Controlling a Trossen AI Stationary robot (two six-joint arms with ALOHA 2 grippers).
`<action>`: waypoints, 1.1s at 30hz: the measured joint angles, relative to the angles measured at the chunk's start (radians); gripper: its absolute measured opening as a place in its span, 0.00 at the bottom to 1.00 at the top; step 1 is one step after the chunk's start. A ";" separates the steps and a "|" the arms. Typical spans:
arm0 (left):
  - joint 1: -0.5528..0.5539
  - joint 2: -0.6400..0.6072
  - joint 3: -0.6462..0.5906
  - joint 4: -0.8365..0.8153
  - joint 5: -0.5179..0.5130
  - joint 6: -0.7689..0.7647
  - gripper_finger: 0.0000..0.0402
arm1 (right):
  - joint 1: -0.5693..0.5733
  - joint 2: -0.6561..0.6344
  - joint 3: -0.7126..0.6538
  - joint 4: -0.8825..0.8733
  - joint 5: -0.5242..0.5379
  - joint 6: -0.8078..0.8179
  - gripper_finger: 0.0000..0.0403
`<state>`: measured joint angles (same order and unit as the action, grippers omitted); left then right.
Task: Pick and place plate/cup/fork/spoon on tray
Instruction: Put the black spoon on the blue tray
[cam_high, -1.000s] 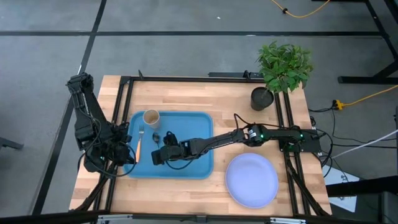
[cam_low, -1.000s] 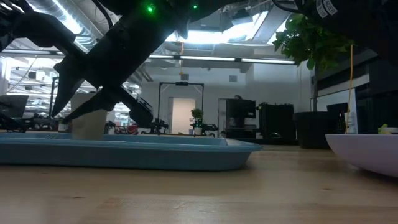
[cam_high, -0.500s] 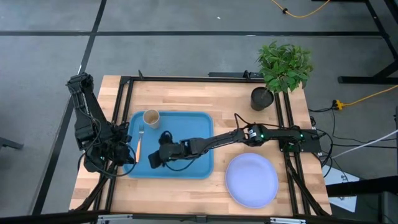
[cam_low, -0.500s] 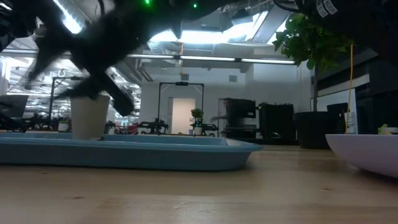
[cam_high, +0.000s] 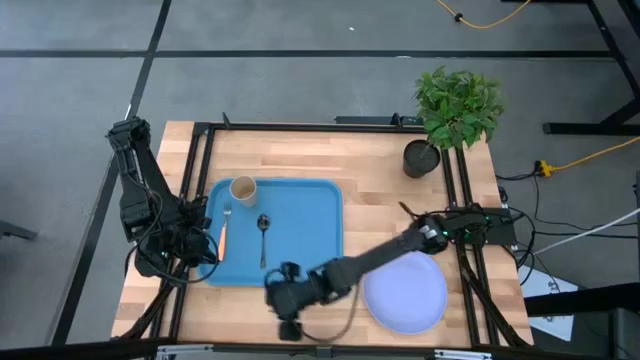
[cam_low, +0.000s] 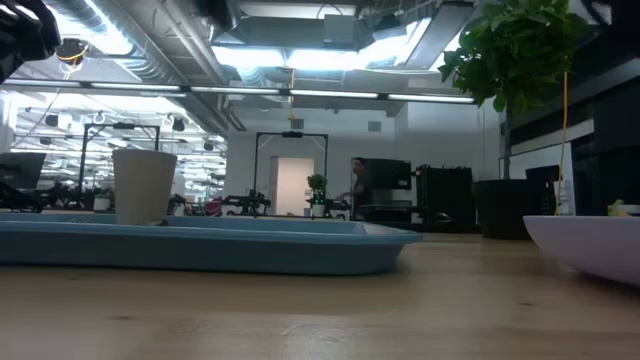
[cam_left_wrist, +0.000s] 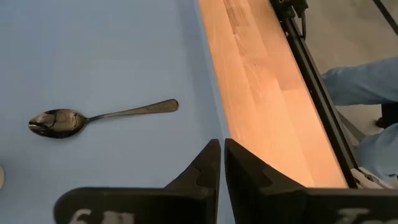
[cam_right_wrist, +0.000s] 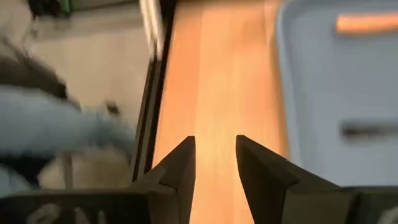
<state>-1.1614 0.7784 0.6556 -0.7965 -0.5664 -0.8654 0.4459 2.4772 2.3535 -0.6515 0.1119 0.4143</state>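
- We see the spoon (cam_high: 263, 236) lying on the tray (cam_high: 305, 240) beside the fork (cam_high: 224, 232) and cup (cam_high: 242, 189).
- Our right gripper (cam_high: 286, 322), empty with a narrow gap, is off the tray's front edge.
- Our left gripper (cam_left_wrist: 222, 163), fingers nearly together, waits at the tray's left.
- The plate (cam_high: 404, 290) sits on the table (cam_high: 380, 165).

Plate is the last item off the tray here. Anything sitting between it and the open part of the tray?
Nothing visible does. The plate lies on bare wood beside the tray. The cup, fork and spoon occupy the tray's other half. The empty right gripper hovers off the tray's near edge.
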 joint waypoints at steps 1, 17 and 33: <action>0.000 0.000 0.000 0.002 -0.002 0.000 0.03 | 0.015 -0.017 0.000 -0.074 0.020 0.011 0.29; 0.001 0.000 0.000 0.005 0.007 -0.124 0.04 | 0.111 -0.224 0.003 -0.482 0.221 0.100 0.28; 0.001 0.000 0.000 0.005 -0.084 -0.122 0.02 | 0.167 -0.392 -0.014 -0.912 0.603 0.133 0.28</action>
<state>-1.1606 0.7788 0.6556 -0.7912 -0.6501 -0.9878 0.6127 2.0854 2.3396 -1.5640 0.7154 0.5474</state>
